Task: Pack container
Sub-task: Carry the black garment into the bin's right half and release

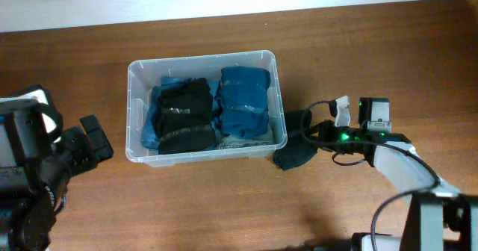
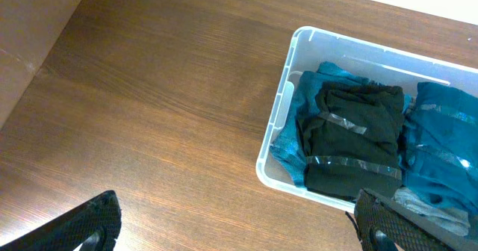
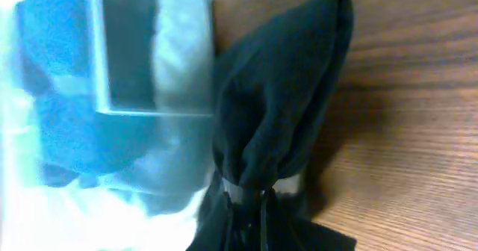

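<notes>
Overhead, the large clear plastic rectangular container (image 1: pixel 202 57) sits mid-table on the brown wooden tabletop (image 1: pixel 373 49), its long sides running left to right. Inside it, a black folded cloth bundle (image 1: pixel 183 116) lies on the left and a dark blue folded cloth bundle (image 1: pixel 243 101) on the right, side by side and touching. My right gripper (image 1: pixel 310 134) is just beside the container's near right corner, its fingers pressed together on a loose black cloth piece (image 1: pixel 297 152) that is held up off the table beside the container's outer wall. The right wrist view shows that cloth bunched up where I pinch it. My left gripper (image 1: pixel 95 137) hangs well apart to the left, with its fingers (image 2: pixel 93 221) spread wide and nothing between them.
</notes>
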You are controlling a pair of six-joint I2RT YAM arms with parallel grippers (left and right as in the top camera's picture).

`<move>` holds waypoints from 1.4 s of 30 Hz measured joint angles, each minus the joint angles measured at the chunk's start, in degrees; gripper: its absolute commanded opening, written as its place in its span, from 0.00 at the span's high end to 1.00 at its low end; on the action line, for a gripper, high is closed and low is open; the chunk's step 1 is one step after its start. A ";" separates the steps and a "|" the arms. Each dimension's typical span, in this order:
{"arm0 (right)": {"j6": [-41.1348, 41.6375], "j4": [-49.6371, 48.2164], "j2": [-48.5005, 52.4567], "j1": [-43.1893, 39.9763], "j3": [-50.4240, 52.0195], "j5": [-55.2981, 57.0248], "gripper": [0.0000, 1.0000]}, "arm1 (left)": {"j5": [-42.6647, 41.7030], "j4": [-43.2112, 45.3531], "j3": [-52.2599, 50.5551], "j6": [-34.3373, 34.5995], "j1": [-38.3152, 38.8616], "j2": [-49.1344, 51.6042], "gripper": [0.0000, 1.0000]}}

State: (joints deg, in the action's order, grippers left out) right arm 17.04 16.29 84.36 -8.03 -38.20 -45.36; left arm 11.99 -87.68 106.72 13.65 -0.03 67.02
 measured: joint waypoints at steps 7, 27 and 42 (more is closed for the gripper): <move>1.20 10.21 -13.79 0.46 -9.16 -1.57 0.96 | 0.00 0.00 0.00 0.00 0.00 0.00 0.00; 22.53 -12.76 -9.14 31.15 -20.57 13.20 0.89 | 0.00 0.00 0.00 0.00 0.00 0.00 0.00; 17.53 0.31 2.10 35.32 -21.09 30.03 0.34 | 0.00 -0.02 0.00 0.00 0.00 0.00 0.00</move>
State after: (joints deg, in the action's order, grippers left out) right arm 34.57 16.60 86.46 27.29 -59.29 -15.33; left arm 11.99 -87.70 106.72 13.65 -0.03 67.02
